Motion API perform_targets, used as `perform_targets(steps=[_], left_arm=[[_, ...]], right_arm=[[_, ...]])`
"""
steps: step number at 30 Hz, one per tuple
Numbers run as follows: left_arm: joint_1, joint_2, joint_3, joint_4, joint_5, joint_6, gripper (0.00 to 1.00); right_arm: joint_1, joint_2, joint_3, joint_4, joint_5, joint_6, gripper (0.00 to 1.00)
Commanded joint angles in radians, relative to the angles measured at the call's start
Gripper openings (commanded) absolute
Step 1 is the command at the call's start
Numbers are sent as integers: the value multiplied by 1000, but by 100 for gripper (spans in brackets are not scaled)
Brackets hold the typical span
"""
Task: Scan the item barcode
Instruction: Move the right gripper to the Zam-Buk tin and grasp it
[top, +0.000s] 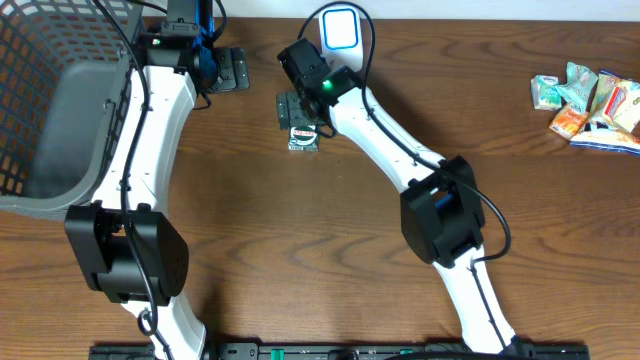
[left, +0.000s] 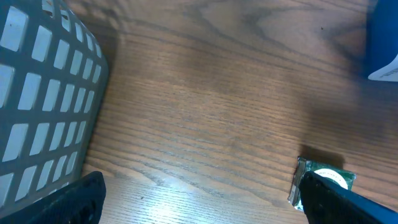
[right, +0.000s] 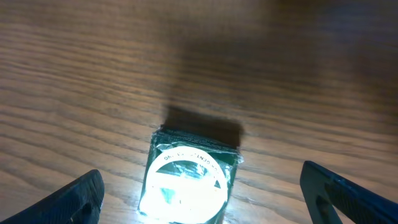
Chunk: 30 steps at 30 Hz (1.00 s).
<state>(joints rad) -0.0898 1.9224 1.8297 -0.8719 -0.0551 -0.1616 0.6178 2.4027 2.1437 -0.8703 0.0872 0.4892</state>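
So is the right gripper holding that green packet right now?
No, the right gripper is open, its fingers well clear of the green packet lying on the table.

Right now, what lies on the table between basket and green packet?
Bare table between basket and packet, in the left wrist view; overhead, the left arm hangs above.

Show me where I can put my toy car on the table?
Most bare wood lies between the left arm and the right arm, nearer the robot than the green packet. Another patch sits right of the right arm, nearer than the snack packets. The far left is crowded: basket, scanner and packet.
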Motion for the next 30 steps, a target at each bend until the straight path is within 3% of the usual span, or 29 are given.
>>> perform_targets(steps=[1,9,13,19,30], left_arm=[[0,-21,12,-3,-9,-16,98],[0,-21,12,-3,-9,-16,98],[0,-21,12,-3,-10,-16,98],[0,-21,12,-3,-10,-16,98],[0,-21,12,-3,-9,-16,98]], right_arm=[[6,35,-6,3,-15,31,95],[15,104,-6,-2,-19,42,92],[15,108,-6,-4,-18,41,77],[8,108,-6,-10,-6,17,63],[-47,107,-5,-145,44,0,60]])
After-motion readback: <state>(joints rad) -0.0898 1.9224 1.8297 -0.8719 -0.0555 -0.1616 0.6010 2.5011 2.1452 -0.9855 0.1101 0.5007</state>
